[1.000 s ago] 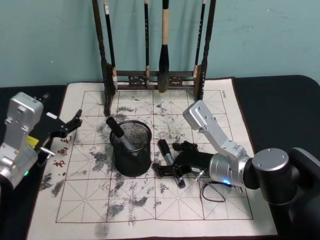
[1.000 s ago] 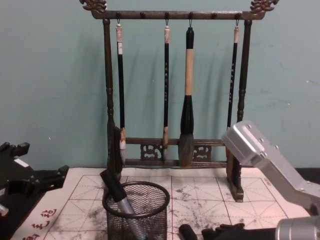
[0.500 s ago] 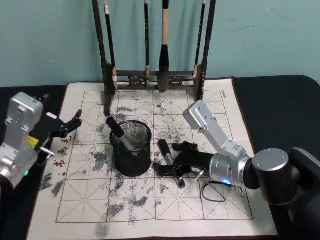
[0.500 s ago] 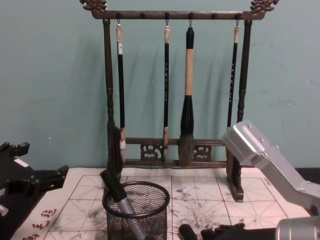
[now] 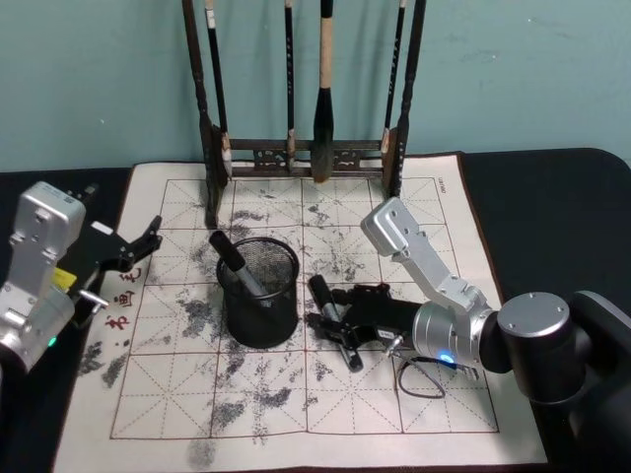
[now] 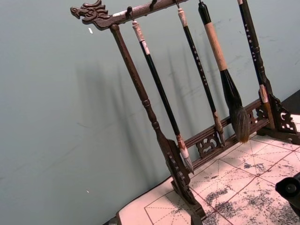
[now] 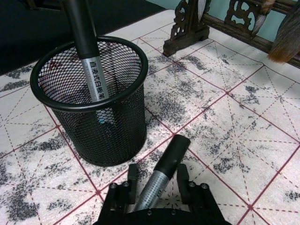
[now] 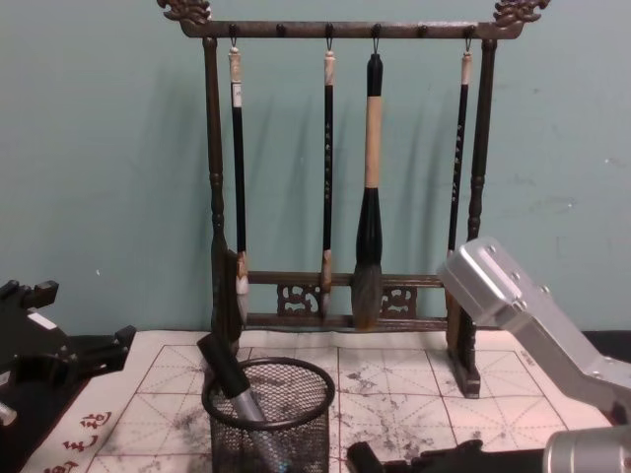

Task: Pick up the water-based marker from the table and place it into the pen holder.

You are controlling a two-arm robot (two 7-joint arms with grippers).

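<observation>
Right end effector closed on the water-based marker beside the pen holder

The right end effector (image 5: 332,323) sat low over the ink-stained calligraphy mat (image 5: 434,197) on the black desk (image 5: 552,187), its fingers (image 7: 132,176) narrowed onto the silver barrel of the water-based marker (image 7: 165,165). The marker's black cap pointed away from the robot, toward the brush rack (image 5: 306,155). The marker was just to the right of the black wire-mesh pen holder (image 5: 258,307) and apart from it; whether it touched the mat could not be told. A second marker (image 7: 89,61) stood tilted inside the holder, its cap sticking up past the rim. Four brushes hung on the rack at the mat's far edge. The left end effector (image 5: 150,239) hovered at the mat's left edge, well away from the holder, with its fingers spread.
</observation>
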